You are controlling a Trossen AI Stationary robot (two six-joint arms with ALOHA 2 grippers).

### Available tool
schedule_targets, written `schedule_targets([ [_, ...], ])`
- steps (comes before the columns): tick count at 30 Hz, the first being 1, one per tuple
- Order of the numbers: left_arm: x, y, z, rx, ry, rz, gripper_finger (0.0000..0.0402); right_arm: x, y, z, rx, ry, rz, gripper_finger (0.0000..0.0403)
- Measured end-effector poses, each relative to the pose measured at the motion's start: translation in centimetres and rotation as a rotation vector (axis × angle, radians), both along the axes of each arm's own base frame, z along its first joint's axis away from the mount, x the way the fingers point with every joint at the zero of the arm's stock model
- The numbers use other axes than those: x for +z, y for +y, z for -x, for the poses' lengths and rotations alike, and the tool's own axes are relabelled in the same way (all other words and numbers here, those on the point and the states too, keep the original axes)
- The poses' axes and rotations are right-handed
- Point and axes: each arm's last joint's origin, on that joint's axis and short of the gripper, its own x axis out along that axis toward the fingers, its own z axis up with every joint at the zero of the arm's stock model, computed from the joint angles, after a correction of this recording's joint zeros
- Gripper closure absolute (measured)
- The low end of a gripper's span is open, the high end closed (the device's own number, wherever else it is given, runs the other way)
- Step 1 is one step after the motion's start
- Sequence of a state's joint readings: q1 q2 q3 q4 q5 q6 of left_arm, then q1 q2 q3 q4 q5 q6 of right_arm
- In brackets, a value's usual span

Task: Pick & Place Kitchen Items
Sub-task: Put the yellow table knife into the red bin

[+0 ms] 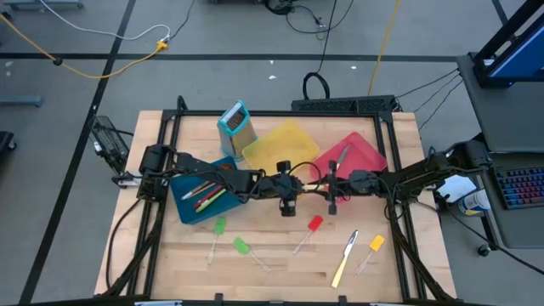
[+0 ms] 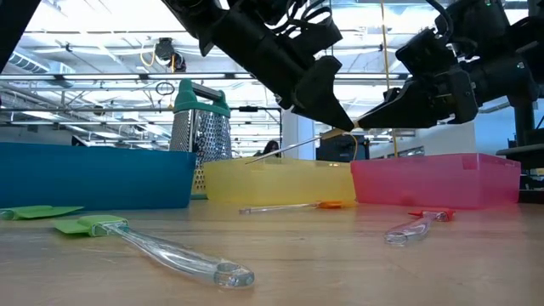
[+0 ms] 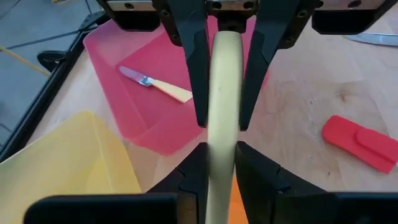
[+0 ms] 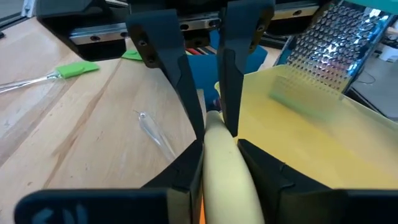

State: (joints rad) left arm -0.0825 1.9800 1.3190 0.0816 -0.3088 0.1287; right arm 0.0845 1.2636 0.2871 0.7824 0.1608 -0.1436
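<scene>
A light wooden table (image 1: 280, 272) filled the lower centre of the overhead frame. Three plastic bins stood along its upper half: blue (image 1: 183, 208) at left, yellow (image 1: 297, 140) at centre, red (image 1: 370, 155) at right. An upright teal-framed metal box grater (image 1: 237, 124) stood just above the blue and yellow bins. Cables (image 1: 102, 47) crossed the grey floor at upper left.

Cream-handled knife (image 3: 222, 118) held tilted in mid-air; spatulas (image 1: 312, 228) and another knife (image 1: 345, 259) lie on wood
</scene>
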Motion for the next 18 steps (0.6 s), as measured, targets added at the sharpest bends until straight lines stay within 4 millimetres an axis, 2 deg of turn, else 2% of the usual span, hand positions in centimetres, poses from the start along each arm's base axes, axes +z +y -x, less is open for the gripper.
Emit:
schedule_targets([
  [7, 0.8, -0.4, 0.4, 0.017, -0.008, -0.011, 0.0303, 0.0, -0.1, 0.0, -0.051, 0.001, -0.002, 0.0328],
  [13, 3.0, -1.3, 1.3, 0.047, -0.043, -0.042, 0.0252, 0.1, 0.0, 0.1, -0.05, -0.007, -0.026, 0.0325],
  [18, 5.9, -2.3, 2.8, 0.092, -0.077, -0.081, 0.0229, 1.0, 0.8, 0.6, -0.016, -0.044, -0.047, 0.0327],
])
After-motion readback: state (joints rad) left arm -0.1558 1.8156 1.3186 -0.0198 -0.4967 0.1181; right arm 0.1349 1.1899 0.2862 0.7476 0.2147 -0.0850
